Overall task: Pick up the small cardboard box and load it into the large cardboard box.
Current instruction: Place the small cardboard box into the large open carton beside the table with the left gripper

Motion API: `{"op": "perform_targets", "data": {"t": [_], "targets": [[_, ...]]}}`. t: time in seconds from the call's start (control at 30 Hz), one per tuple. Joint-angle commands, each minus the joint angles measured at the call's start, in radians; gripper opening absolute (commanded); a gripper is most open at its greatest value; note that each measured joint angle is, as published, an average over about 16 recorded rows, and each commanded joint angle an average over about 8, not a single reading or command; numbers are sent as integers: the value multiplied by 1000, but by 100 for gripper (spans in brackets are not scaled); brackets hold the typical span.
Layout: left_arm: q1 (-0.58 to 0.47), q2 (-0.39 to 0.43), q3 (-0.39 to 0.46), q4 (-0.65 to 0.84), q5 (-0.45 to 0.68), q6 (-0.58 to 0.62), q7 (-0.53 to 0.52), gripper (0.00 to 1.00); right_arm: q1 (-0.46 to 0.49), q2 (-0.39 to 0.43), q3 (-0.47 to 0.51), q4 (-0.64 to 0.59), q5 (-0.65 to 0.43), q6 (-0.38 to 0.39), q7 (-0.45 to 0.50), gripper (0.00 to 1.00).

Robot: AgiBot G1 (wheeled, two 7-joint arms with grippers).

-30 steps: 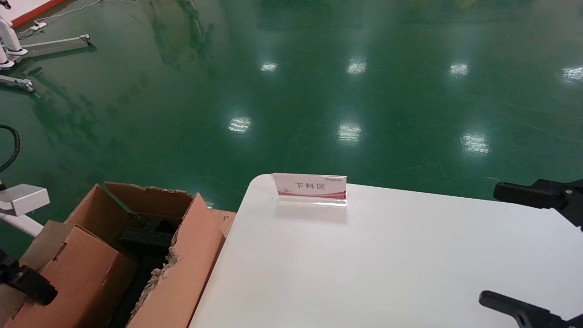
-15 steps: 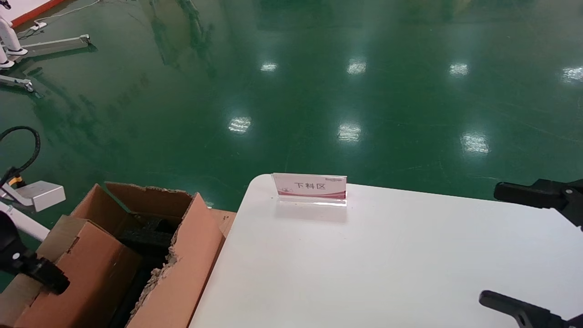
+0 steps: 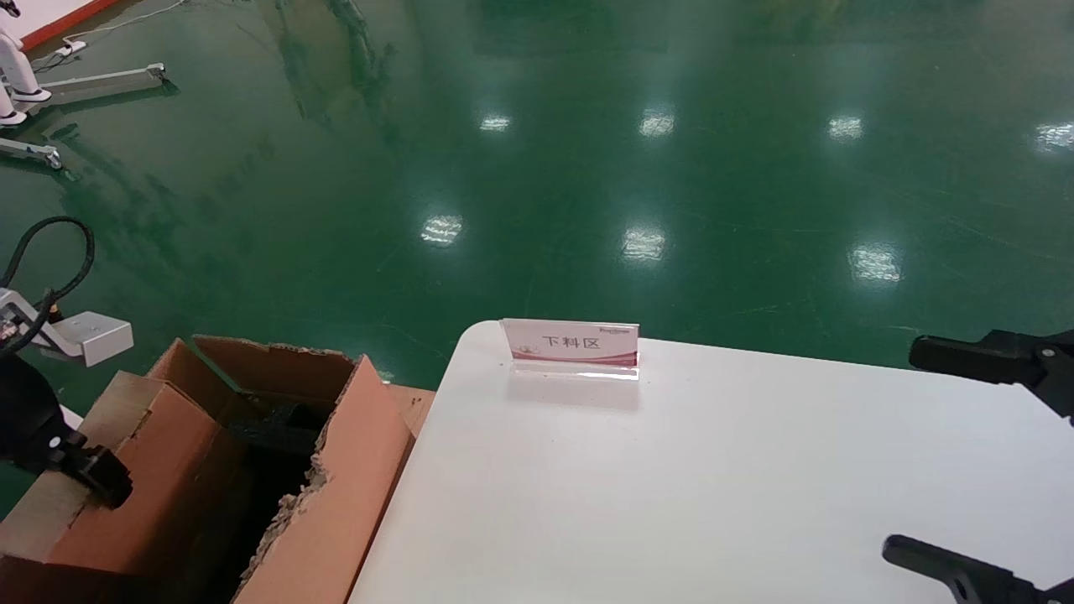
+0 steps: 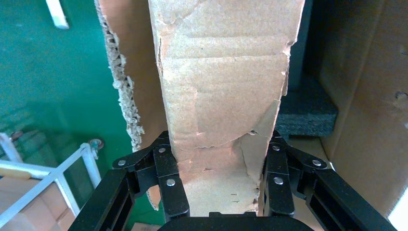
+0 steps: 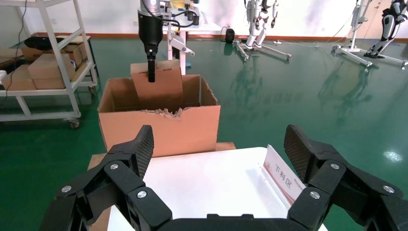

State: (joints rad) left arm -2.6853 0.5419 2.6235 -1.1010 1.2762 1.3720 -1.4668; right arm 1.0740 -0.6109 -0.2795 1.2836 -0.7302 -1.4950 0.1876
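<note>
My left gripper (image 3: 84, 476) is shut on the small cardboard box (image 3: 138, 470), a brown carton held tilted over the open top of the large cardboard box (image 3: 336, 478). In the left wrist view the jaws (image 4: 221, 192) press both sides of the small box (image 4: 221, 96), with black foam (image 4: 308, 113) and the large box's inner wall (image 4: 365, 120) below it. The right wrist view shows the small box (image 5: 161, 89) partly sunk behind the large box's torn front edge (image 5: 159, 130). My right gripper (image 3: 940, 466) is open and empty above the white table's right side.
The white table (image 3: 713, 486) stands right of the large box and bears a small acrylic sign (image 3: 572, 346) at its far edge. A green floor lies beyond. A shelf cart with cartons (image 5: 43, 72) stands left of the large box in the right wrist view.
My left gripper has moved forward and a little right with the small box, bringing it farther over the large box's opening. The right arm has not moved.
</note>
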Motion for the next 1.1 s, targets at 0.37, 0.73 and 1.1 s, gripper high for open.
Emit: {"op": "perform_targets", "data": {"t": [0.37, 0.73, 1.1], "targets": [[64, 37, 1, 13, 23, -19, -71, 0, 0, 0, 0, 0, 0, 0, 0, 100], [125, 67, 5, 21, 45, -43, -129, 0, 0, 0, 0, 0, 0, 0, 0, 100], [215, 90, 4, 37, 62, -91, -185, 0, 0, 0, 0, 0, 0, 0, 0, 100]]}}
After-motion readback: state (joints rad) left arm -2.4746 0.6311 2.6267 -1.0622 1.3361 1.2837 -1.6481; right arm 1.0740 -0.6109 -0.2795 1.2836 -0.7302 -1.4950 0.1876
